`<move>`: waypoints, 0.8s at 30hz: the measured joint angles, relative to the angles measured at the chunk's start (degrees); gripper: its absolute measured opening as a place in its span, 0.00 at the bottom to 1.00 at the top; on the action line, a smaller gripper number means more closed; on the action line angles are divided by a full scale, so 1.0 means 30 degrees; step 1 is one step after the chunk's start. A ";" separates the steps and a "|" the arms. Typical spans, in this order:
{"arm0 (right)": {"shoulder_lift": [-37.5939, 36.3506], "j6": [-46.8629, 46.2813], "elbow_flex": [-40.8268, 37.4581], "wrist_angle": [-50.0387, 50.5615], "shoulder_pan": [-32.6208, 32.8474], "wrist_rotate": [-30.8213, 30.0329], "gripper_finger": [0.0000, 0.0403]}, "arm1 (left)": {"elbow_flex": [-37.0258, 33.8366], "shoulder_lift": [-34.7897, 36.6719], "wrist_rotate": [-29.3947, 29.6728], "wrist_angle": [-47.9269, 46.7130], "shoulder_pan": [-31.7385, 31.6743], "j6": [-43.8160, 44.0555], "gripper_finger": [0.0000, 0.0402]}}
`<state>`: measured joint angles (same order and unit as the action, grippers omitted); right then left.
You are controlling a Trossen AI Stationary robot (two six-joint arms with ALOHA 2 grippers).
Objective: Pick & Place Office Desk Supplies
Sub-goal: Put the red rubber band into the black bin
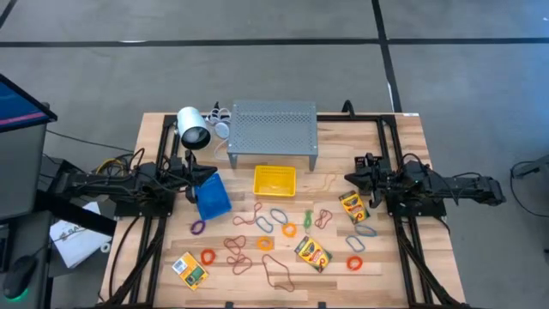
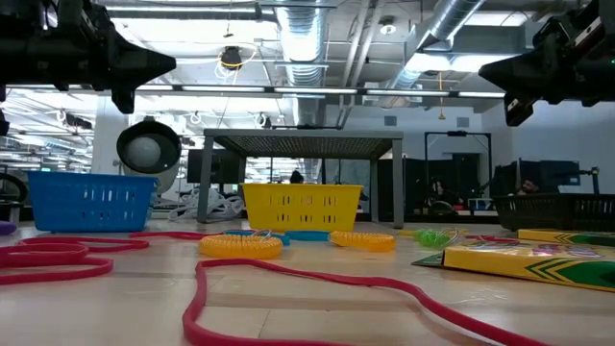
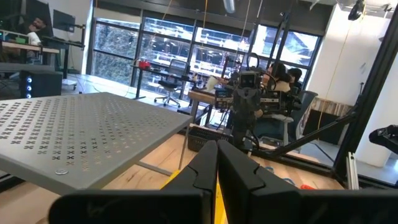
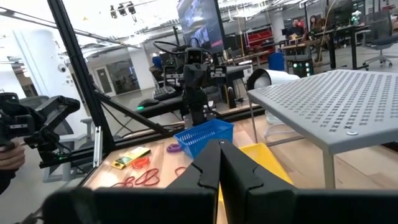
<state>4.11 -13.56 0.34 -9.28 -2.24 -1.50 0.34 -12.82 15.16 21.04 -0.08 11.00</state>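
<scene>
Rubber bands in orange, red, purple, green, blue and brown lie scattered on the wooden table, such as an orange one (image 1: 288, 230) and a long red one (image 2: 317, 281). Three yellow-green crayon boxes lie flat among them: one near left (image 1: 190, 269), one near the middle (image 1: 312, 253) and one on the right (image 1: 352, 207). My left gripper (image 1: 214, 172) hovers shut above the blue bin (image 1: 212, 197), its fingers (image 3: 205, 169) pointing level toward the table's right. My right gripper (image 1: 349, 178) hovers shut at the right, its fingers (image 4: 208, 167) pointing level toward the left. Neither holds anything.
A grey perforated shelf (image 1: 273, 129) stands at the far middle, with a yellow bin (image 1: 274, 180) in front of it. A white round lamp-like device (image 1: 193, 127) stands at the far left. A black frame (image 1: 390, 172) runs along the table's sides.
</scene>
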 joint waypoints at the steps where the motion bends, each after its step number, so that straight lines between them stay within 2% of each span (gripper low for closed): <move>1: -0.0006 0.0000 0.0000 -0.0002 -0.0010 0.0000 0.00 | 0.0000 0.0000 0.0004 0.0000 0.0000 0.0000 0.02; 7: -0.0006 0.0000 0.0064 -0.0121 -0.0029 0.0000 0.00 | 0.0000 0.0000 0.0006 -0.0226 0.0005 0.0000 0.02; 11: -0.0005 0.0120 0.1135 0.1842 -0.0029 0.0051 0.00 | 0.0000 0.0000 -0.0001 -0.0226 0.0000 0.0000 0.02; 16: 0.0345 0.0452 0.3799 0.6581 -0.0029 -0.0033 0.00 | 0.0000 0.0000 -0.0001 -0.0216 0.0000 0.0007 0.02; 19: 0.1408 0.0442 0.5558 0.9184 -0.0029 -0.0751 0.00 | 0.0000 0.0000 -0.0001 -0.0160 0.0000 0.0007 0.02; 24: 0.4998 -0.0474 0.7543 0.9462 -0.0041 -0.0893 0.00 | 0.0000 0.0000 -0.0001 -0.0160 0.0002 0.0513 0.02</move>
<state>19.11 -14.98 22.97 19.11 -2.36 -4.18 0.34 -12.82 15.16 20.56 -0.07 12.54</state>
